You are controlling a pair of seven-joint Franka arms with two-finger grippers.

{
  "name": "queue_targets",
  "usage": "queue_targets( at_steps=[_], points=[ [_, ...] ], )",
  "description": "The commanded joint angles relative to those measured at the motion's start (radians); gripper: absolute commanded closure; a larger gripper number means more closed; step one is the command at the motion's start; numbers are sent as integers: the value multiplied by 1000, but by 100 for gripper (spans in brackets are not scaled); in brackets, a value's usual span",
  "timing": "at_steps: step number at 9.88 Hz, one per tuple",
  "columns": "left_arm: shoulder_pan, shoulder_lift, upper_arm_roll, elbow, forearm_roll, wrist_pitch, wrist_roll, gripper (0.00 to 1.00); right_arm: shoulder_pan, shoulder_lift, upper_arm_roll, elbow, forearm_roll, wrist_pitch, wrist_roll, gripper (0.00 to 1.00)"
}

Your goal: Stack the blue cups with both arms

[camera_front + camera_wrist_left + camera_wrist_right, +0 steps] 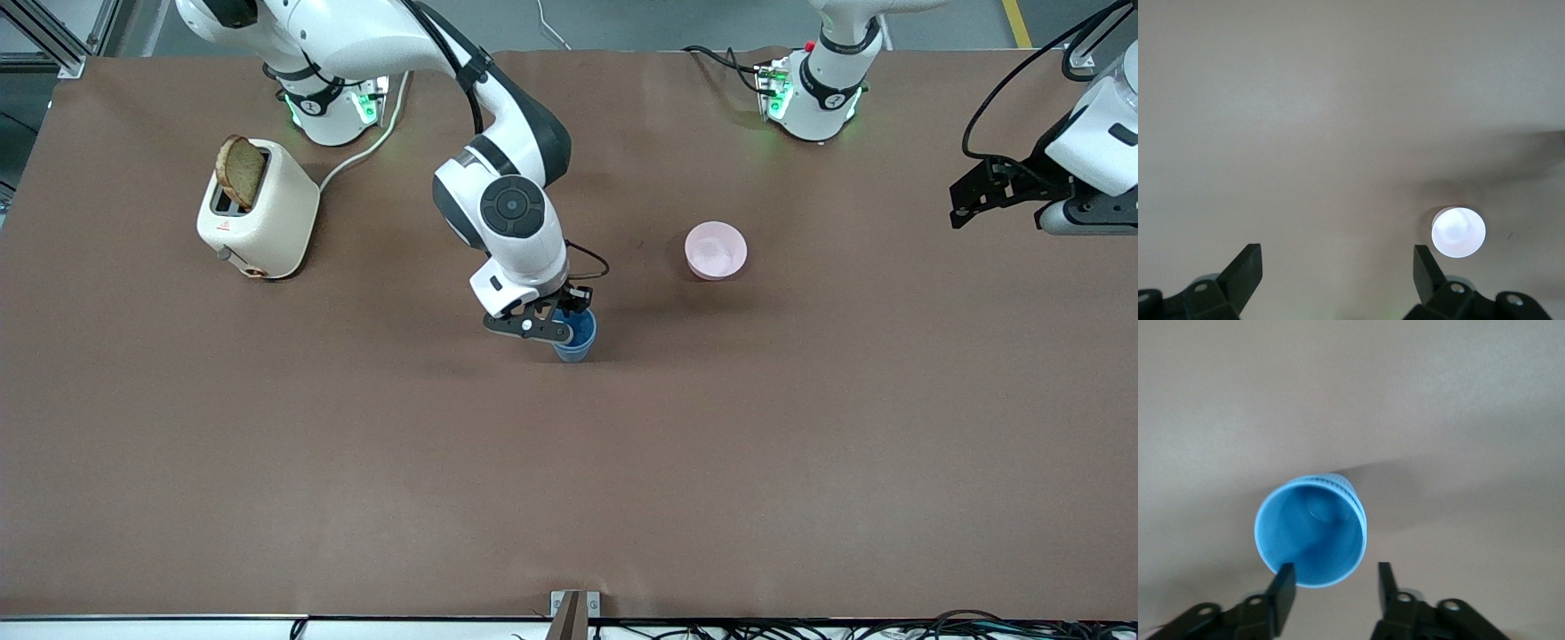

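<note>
Blue plastic cup, tapered, ribbed near rim, upright mid-table, one visible. Right gripper just above its rim, fingers spread apart, empty. Left gripper waiting over left arm's end, jaws wide. One round pink bowl, one cream toaster.

You have the cup mid-table, the right gripper at its rim. The bowl sits farther from the front camera, toward the left arm's end.
</note>
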Motion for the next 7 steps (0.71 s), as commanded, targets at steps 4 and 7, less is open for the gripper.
queue_targets(
  at_steps=[4, 7],
  points=[
    [0, 4, -2, -22, -17, -19, 13, 0, -182, -276, -55, 27, -90, -269, -141, 0],
    [2, 6, -2, -19, -61, -19, 5, 0, -409, -399, -55, 24, -96, -438, -275, 0]
  ],
)
